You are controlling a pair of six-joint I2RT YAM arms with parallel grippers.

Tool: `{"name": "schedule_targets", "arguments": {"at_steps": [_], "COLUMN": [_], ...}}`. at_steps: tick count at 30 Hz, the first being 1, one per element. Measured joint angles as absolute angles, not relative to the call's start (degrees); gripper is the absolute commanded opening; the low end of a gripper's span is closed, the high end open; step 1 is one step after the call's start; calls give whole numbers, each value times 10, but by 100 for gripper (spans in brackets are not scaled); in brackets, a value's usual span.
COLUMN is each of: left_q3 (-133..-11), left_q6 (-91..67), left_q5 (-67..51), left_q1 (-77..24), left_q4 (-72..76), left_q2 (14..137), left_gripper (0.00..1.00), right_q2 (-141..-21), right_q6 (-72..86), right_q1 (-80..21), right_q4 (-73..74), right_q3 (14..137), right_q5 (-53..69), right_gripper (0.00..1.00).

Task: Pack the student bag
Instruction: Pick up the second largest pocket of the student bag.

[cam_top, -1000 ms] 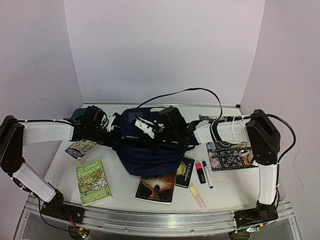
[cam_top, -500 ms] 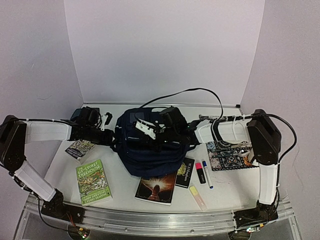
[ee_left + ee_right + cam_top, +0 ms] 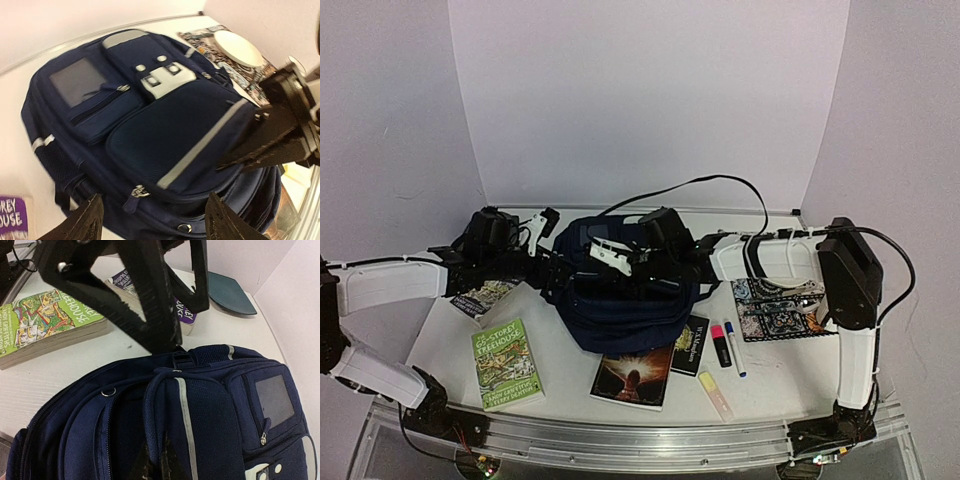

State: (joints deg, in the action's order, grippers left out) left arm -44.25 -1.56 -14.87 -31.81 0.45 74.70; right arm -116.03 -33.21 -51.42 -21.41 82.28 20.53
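1. Wide open at the left gripper [image 3: 155,222], with nothing between the fingers. Hovers just off the left edge of the student bag [image 3: 165,135], pointed at the zip line of the front pocket.
2. Clamped fully shut at the right gripper [image 3: 155,465], tips pressed into the padded front pocket. Seemingly pinching a fold of fabric or a zip pull there; cannot tell which.
3. Lying front face up at mid-table [image 3: 570,395], that bag, between the two arms. Touching or overlapping the dark book [image 3: 632,377] at its near edge; green paperback [image 3: 507,365] and pens [image 3: 728,347] just beside.
4. Likely to slip from so thin a pinch if pulled hard — soft cloth, little to bite on.
5. Risk of dragging the whole bag rather than opening it, with only one side held, and of shoving the dark book along.
6. Chance of snagging a strap, buckle or mesh side panel with the open left fingers on the way in.
7. Navy woven fabric, limp and rounded — thin pale stripes, white patch with dark buckles, small metal zip pulls, a grey window panel. Stiff, flat, glossy-covered books by contrast.
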Motion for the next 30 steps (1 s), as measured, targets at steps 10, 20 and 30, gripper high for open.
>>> {"name": "schedule_targets", "arguments": {"at_steps": [10, 20, 30], "left_q3": [-413, -414, -451], "left_q6": [98, 190, 226], "left_q5": [-148, -154, -128], "left_q1": [-335, -358, -381], "left_q4": [49, 71, 92], "left_q2": [741, 786, 831], "left_gripper": [79, 77, 35], "right_q2": [-1157, -1155, -1155], "right_q6": [-384, -397, -396], "right_q1": [-514, -513, -513], "right_q4": [-206, -201, -197], "right_q3": [828, 832, 835], "right_q5": [202, 202, 205], "right_gripper": [0, 0, 0]}}
